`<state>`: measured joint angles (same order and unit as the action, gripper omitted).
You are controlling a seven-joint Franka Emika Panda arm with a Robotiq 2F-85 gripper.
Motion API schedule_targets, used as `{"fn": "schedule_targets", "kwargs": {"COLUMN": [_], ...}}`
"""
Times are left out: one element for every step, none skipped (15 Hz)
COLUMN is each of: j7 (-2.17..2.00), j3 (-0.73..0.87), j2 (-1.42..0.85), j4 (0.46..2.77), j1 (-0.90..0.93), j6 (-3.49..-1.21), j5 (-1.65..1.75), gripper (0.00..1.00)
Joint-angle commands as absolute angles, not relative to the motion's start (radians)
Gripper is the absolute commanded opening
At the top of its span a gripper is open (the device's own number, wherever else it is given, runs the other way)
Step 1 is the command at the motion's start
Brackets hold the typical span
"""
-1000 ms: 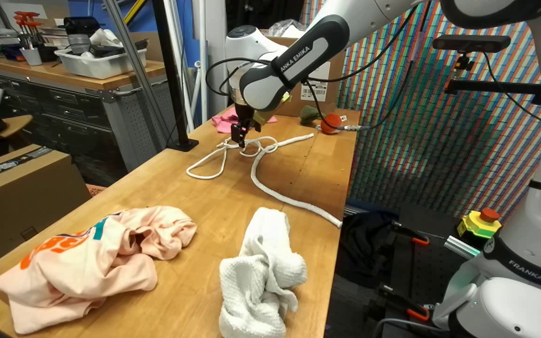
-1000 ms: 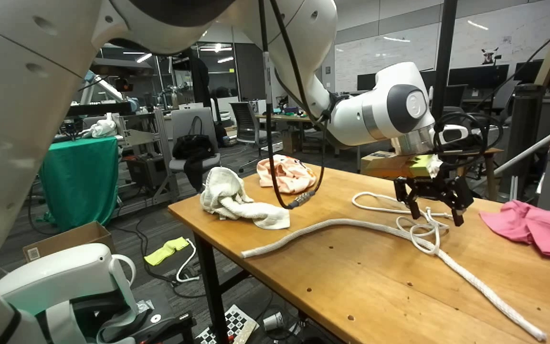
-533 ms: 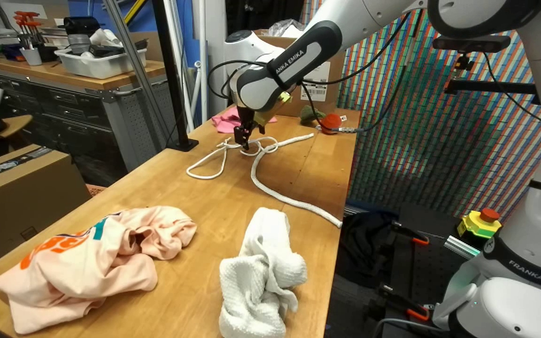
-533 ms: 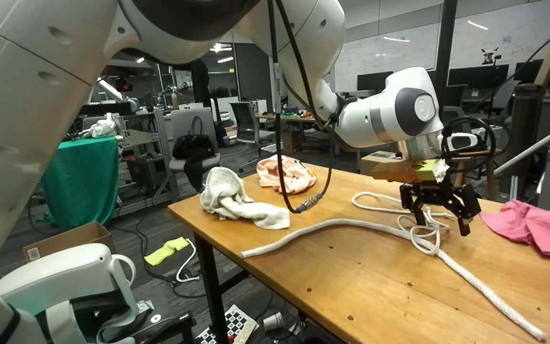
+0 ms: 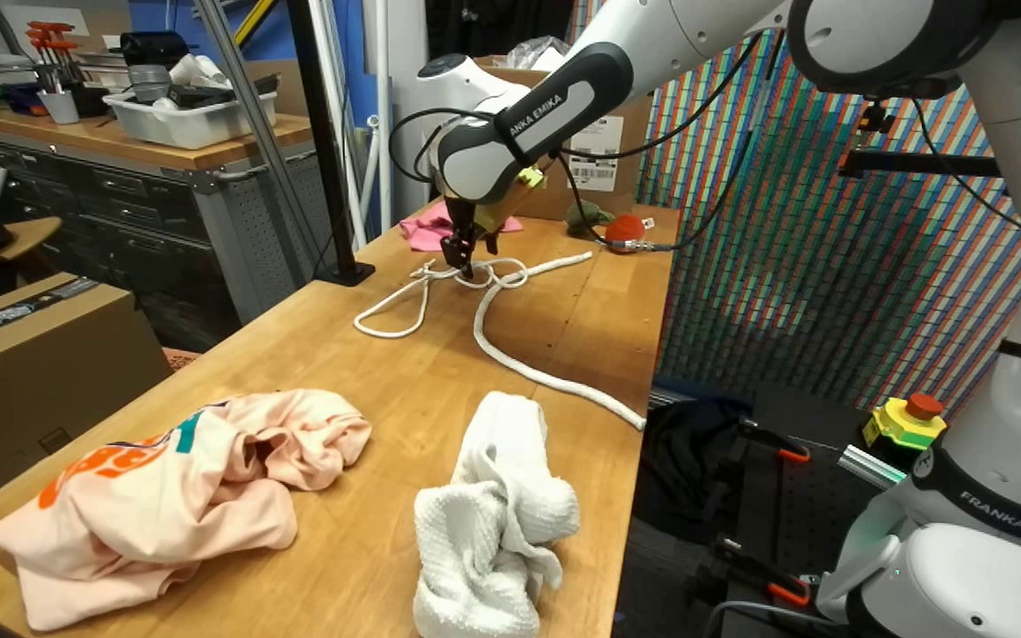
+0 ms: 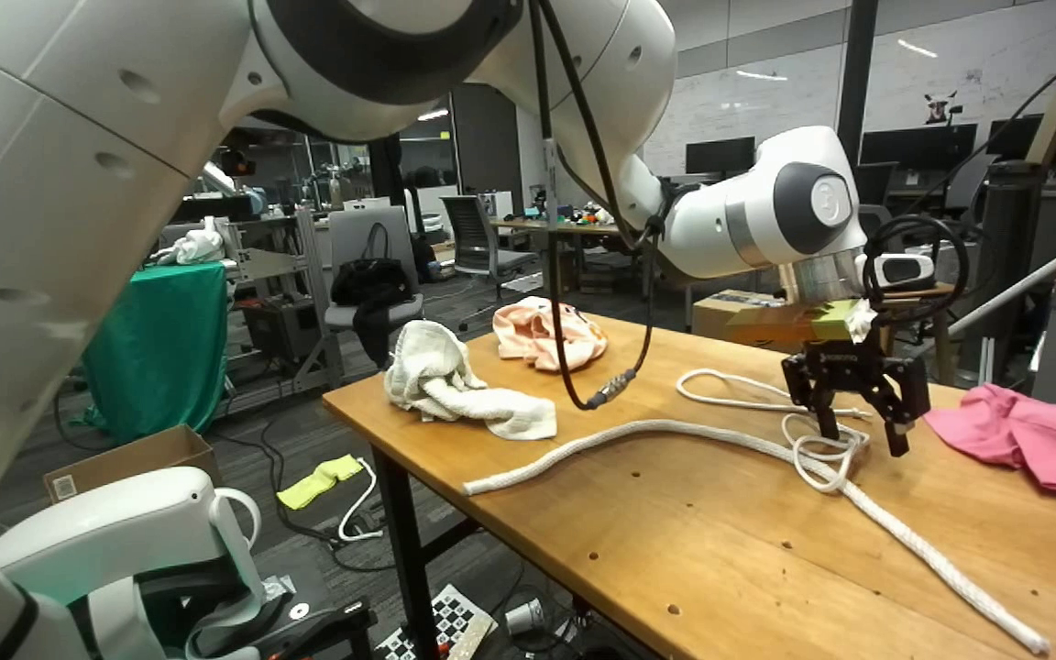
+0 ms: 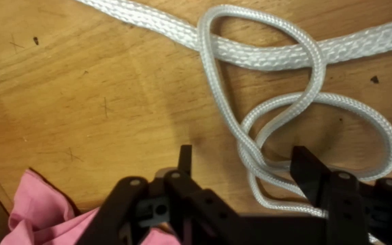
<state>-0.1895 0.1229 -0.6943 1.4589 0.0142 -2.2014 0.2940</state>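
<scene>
Pincer [image 6: 863, 438] spread, nothing pinched, low over counter [image 6: 739, 522], right side of an exterior view. Thin white cord [image 7: 248, 146], looped, lies centre-right in wrist view, strands showing between the fingers [image 7: 310, 166]; the one at frame right overlaps a loop, contact unclear. Thick white rope [image 7: 264, 59] passes under the top loop, upper part of that frame; pink cloth [image 7: 43, 204] lower left. Step looks like lining up a grip on the cord; next move probably calls for dipping slightly, then squeezing cord only, leaving rope alone.
</scene>
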Motion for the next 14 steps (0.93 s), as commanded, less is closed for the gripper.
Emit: {"fn": "schedule_targets", "kwargs": {"j7": [-0.163,-0.163,-0.164,-0.165,-0.164,-0.163,-0.163,-0.162,-0.16,-0.156,-0.152,-0.145,-0.14,-0.133], "j3": [0.121,0.12,0.119,0.118,0.117,0.115,0.114,0.113,0.11,0.107,0.104,0.101,0.097,0.092], "j2": [-0.73,-0.732,-0.732,-0.732,-0.731,-0.73,-0.73,-0.728,-0.727,-0.724,-0.72,-0.714,-0.711,-0.707], "j4": [1.379,1.372,1.367,1.364,1.361,1.359,1.357,1.356,1.355,1.355,1.358,1.363,1.365,1.367], "j1": [0.003,0.001,-0.001,-0.003,-0.005,-0.008,-0.01,-0.012,-0.015,-0.017,-0.017,-0.015,-0.013,-0.01], "j6": [-2.151,-2.143,-2.141,-2.137,-2.133,-2.129,-2.126,-2.123,-2.116,-2.109,-2.105,-2.104,-2.1,-2.097], "j5": [0.257,0.253,0.249,0.245,0.239,0.229,0.222,0.214,0.205,0.197,0.189,0.184,0.179,0.175], "gripper": [0.46,0.37,0.31,0.22,0.19,0.17,0.15,0.13,0.16,0.17,0.17,0.18,0.18,0.18]}}
